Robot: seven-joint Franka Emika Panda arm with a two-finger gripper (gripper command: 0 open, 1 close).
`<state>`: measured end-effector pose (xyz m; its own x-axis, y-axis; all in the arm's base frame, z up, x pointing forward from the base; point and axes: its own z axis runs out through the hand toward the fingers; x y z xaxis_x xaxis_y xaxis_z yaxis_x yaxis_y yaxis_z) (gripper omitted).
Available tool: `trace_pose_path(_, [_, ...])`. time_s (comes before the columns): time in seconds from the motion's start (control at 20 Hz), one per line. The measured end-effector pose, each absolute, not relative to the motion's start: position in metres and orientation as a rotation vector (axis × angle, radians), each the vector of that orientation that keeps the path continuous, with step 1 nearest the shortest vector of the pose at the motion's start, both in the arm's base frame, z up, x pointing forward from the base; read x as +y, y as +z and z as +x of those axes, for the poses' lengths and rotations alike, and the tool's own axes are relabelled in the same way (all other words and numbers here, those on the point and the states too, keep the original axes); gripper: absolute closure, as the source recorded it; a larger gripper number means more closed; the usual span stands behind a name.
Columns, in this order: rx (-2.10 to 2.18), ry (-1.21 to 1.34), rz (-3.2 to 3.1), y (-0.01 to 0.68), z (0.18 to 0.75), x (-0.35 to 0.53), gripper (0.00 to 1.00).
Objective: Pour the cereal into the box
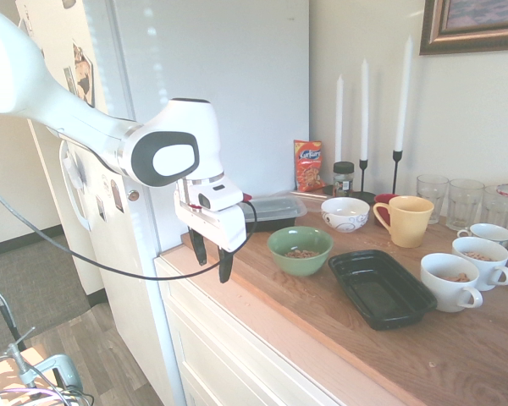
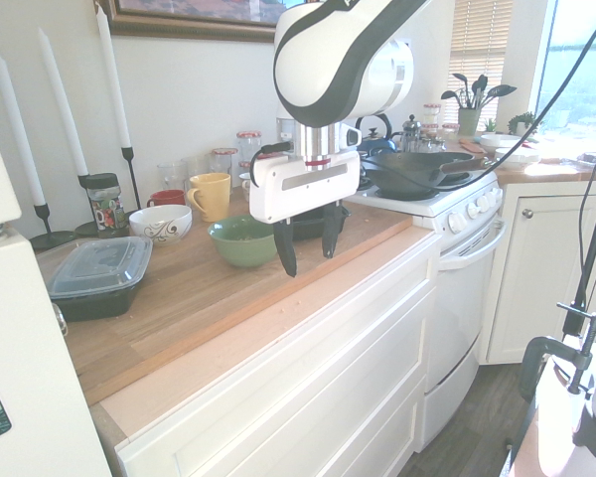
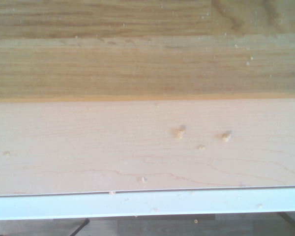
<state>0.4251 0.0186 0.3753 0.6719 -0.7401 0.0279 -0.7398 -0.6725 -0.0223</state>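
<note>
The cereal [image 1: 301, 253] is a small heap of tan pieces inside a green bowl [image 1: 300, 250] on the wooden counter; the bowl [image 2: 242, 241] also shows in the second exterior view. Right of it lies the box [image 1: 381, 288], a shallow black tray with nothing in it, mostly hidden behind the gripper in the second exterior view. My gripper [image 1: 212, 254] hangs open above the counter's front edge, right of the bowl in the second exterior view and holding nothing; the gripper [image 2: 305, 245] stands in front of the bowl there. The wrist view shows only bare counter with a few crumbs [image 3: 179, 132].
A black container with clear lid [image 1: 273, 208], an orange snack bag [image 1: 307, 166], a patterned white bowl [image 1: 345, 213], a yellow mug [image 1: 404, 220], white cups [image 1: 451, 281] holding cereal, glasses [image 1: 465, 201] and tall candles [image 1: 363, 100] crowd the counter. A fridge [image 1: 203, 76] stands left; a stove [image 2: 432, 189] beyond.
</note>
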Motion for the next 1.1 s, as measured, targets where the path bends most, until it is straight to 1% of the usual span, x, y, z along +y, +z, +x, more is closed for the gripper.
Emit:
trace_pose_path(0.2, [1.255, -0.071, -2.874, 0.377, 0.427, 0.02, 0.0])
trace_pose_path(0.55, [1.206, -0.234, -2.9, 0.417, 0.458, 0.033, 0.0])
trace_pose_path(0.75, [1.2, -0.322, -2.921, 0.425, 0.496, 0.044, 0.0])
trace_pose_path(0.9, [1.201, -0.389, -2.939, 0.419, 0.531, 0.051, 0.0])
trace_pose_path(1.1, [1.211, -0.382, -2.941, 0.406, 0.579, 0.054, 0.0])
